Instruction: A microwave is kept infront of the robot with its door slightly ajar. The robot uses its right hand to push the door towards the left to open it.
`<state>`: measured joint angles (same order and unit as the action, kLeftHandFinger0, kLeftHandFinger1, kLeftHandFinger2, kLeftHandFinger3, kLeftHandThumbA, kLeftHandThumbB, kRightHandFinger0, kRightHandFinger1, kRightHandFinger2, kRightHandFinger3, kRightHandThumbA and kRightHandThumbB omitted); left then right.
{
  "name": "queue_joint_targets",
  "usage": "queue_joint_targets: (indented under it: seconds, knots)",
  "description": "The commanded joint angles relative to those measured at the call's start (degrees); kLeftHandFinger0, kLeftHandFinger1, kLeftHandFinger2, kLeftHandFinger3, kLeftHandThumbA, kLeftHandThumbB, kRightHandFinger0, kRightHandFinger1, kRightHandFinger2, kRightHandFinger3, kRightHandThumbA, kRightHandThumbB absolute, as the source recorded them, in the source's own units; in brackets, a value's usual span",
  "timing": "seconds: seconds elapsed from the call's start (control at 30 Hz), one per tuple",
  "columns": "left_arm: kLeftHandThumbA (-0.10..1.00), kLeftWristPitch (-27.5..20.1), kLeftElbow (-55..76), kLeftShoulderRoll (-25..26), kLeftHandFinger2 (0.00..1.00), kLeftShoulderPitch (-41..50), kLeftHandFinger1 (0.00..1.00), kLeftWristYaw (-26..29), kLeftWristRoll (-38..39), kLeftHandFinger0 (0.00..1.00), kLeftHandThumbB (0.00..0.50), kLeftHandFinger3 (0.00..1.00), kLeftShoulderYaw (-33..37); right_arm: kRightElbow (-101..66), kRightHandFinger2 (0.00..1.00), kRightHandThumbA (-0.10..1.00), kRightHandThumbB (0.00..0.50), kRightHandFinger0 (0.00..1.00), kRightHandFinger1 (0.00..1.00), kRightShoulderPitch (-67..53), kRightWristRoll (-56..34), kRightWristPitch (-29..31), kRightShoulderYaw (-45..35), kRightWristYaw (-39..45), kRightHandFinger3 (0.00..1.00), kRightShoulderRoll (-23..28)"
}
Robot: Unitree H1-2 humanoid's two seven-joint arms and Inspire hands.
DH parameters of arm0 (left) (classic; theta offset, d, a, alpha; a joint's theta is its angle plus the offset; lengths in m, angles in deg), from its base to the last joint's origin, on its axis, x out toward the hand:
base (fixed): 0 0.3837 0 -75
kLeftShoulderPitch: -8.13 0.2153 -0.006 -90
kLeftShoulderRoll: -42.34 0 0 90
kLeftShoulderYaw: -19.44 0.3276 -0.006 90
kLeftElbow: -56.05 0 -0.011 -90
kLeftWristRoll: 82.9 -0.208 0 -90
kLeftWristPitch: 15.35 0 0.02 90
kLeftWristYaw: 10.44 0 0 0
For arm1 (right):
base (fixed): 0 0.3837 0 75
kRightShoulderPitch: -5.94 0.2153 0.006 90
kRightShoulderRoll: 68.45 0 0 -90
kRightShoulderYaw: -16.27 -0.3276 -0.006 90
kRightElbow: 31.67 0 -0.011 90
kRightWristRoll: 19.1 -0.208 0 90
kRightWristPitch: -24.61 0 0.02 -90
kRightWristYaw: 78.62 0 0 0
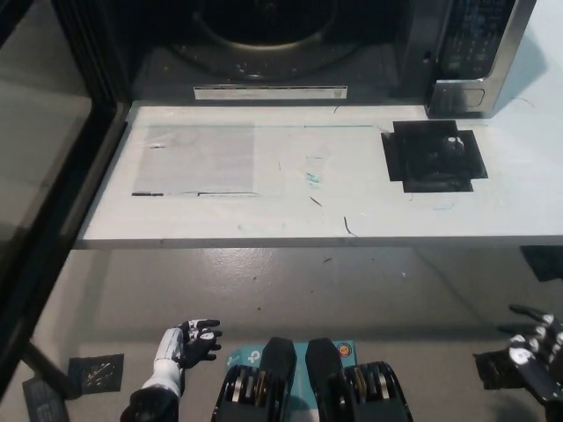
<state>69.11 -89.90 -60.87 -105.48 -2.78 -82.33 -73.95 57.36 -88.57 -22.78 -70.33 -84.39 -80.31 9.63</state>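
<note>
- At the bottom right corner of the head view, the right hand [538, 350] sits low and below the table edge, only partly in frame; fingers spread, nothing held.
- Up and far to the left of that hand: the door [40, 176], swung wide, its glass panel filling the left edge of the view. Hand and door are well apart, no contact.
- Door's long axis runs from its hinge side by the cavity's left wall down toward the lower left corner, i.e. outward from the microwave [290, 44] toward the robot.
- Up and left of the hand, at the far edge of the table [290, 176]: the microwave cavity, fully exposed, turntable visible.
- Left hand [189, 343] rests low at lower left, fingers loosely apart, empty. It lies nearer the door than the right hand does.
- Judgement: opening looks essentially done; any further push would need the right hand to cross the whole table width leftward.
</note>
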Motion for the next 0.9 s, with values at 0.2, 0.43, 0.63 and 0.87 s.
queue_joint_targets:
  seconds: [0.2,0.43,0.63,0.87]
  knots:
    - [0.16,-2.2,0.3,-0.1,0.61,-2.5,0.59,0.4,-0.3,0.68,0.024,0.55,0.1,7.4,0.40,0.31,0.224,0.17,0.27,2.2,2.5,11.1,-0.7,-5.4,0.63,-3.1]
    - [0.15,-2.4,0.4,-0.2,0.57,-2.6,0.54,-0.2,0.4,0.61,0.028,0.57,-0.4,8.8,0.40,0.28,0.222,0.18,0.28,2.4,1.9,13.9,-1.0,-6.0,0.62,-3.5]
    - [0.14,-2.7,-0.4,-0.3,0.57,-2.9,0.54,0.5,0.2,0.61,0.022,0.53,-0.4,8.8,0.38,0.28,0.227,0.16,0.25,2.5,1.8,13.8,-0.8,-6.5,0.59,-3.5]
    - [0.14,-2.9,-0.8,-0.5,0.52,-3.6,0.50,0.5,0.7,0.57,0.039,0.49,-1.0,9.3,0.37,0.28,0.224,0.15,0.25,3.3,2.8,13.8,-0.6,-7.5,0.59,-3.1]
